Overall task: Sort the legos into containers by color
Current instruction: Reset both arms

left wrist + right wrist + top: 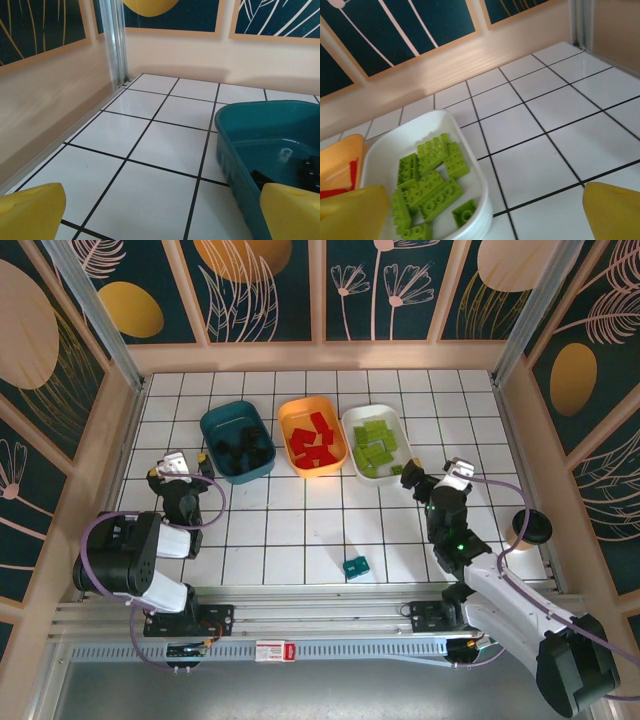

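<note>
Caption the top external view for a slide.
Black legos in teal tub, red legos in orange tub, green legos in white tub; teal brick loose on table; left gripper, right gripper open.

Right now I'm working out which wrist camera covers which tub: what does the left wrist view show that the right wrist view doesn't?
Left wrist view, not the right: the dark teal tub with black legos inside. Right wrist view, not the left: the white tub holding lime green legos, and beside it the orange tub at the frame edge, with red legos. Both: the white tiled table, patterned wall panels, and yellow tips spread apart at the bottom corners: left fingers, right fingers.
</note>
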`<state>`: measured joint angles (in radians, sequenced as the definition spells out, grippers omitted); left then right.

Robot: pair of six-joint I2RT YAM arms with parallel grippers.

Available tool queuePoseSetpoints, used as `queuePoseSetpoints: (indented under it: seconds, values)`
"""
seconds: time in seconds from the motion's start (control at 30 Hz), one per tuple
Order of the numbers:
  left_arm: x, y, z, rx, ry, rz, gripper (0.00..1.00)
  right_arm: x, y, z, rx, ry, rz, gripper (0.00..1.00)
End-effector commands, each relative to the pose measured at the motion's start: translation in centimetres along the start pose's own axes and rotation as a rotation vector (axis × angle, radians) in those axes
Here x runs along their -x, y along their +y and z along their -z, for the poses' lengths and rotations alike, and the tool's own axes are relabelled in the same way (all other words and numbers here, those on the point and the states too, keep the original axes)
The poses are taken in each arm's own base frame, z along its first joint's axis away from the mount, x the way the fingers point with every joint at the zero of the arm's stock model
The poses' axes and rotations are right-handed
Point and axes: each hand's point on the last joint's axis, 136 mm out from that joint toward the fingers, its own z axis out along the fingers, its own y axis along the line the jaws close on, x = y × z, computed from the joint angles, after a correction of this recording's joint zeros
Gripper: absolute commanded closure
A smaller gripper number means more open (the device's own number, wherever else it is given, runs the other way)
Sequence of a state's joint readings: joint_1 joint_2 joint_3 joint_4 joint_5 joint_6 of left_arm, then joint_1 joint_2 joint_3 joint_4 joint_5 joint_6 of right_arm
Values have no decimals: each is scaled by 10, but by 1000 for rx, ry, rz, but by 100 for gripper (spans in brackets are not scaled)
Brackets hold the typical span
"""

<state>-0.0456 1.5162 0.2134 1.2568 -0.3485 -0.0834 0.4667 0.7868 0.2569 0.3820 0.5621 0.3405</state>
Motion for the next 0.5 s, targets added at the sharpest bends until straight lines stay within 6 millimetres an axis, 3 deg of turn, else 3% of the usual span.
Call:
queuePoseSetpoints:
  seconds: [0.0,0.2,0.47]
  values:
    - [13,-1,-1,-12,-49,49,1,24,-24,-1,-128,-123,64,1]
    - [12,-1,-1,-12,-47,48,1,24,-40,-16,-129,-159,177,1]
    - [12,-1,-1,-12,-46,47,1,24,-54,-25,-54,-250,182,1]
